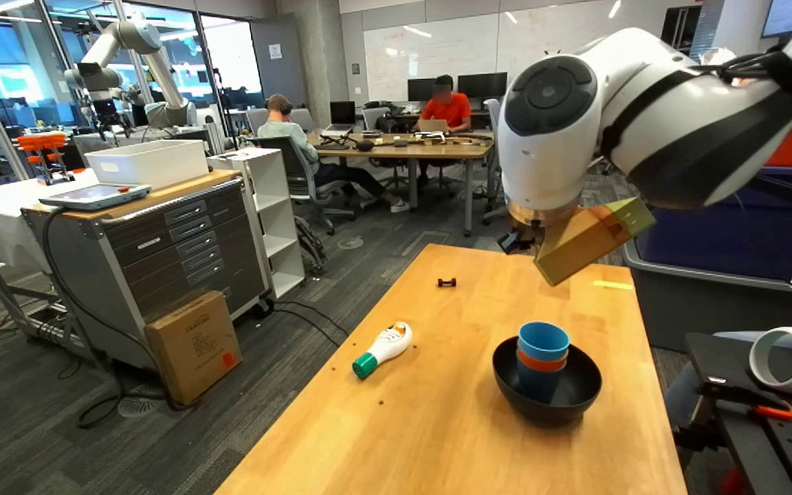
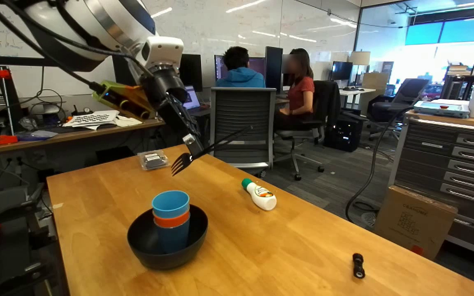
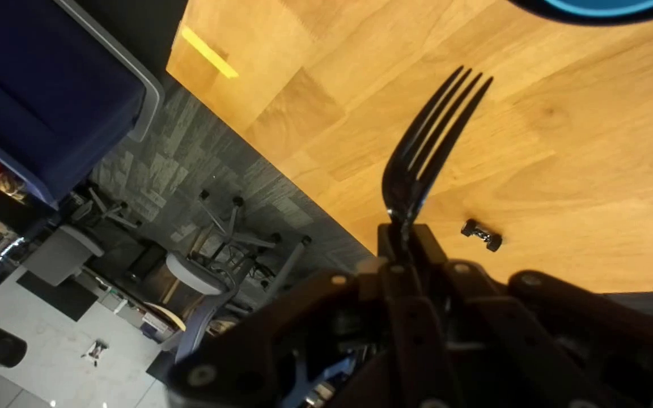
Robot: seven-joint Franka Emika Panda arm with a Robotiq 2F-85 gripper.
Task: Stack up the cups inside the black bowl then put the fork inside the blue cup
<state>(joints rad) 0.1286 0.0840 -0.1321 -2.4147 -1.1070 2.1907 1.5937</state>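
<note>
The black bowl point(image 1: 506, 388) stands on the table and also shows in an exterior view point(image 2: 148, 257). Inside it stands an upright stack: a dark blue cup point(image 2: 174, 238) at the bottom, an orange cup point(image 2: 172, 220) in the middle, a light blue cup point(image 2: 171, 205) on top. My gripper point(image 2: 194, 149) is shut on a black fork point(image 2: 182, 163), held in the air above the table beyond the bowl. In the wrist view the fork point(image 3: 411, 170) sticks out of the fingertips point(image 3: 406, 241), tines outward. Part of the light blue cup point(image 3: 604, 7) shows at the top edge.
A white bottle with a green cap point(image 1: 383, 349) lies on the table. A small black dumbbell-shaped piece point(image 3: 481, 235) lies on the wood. A clear packet point(image 2: 153, 159) is near a table edge. A dark bin point(image 1: 726, 275) stands beside the table.
</note>
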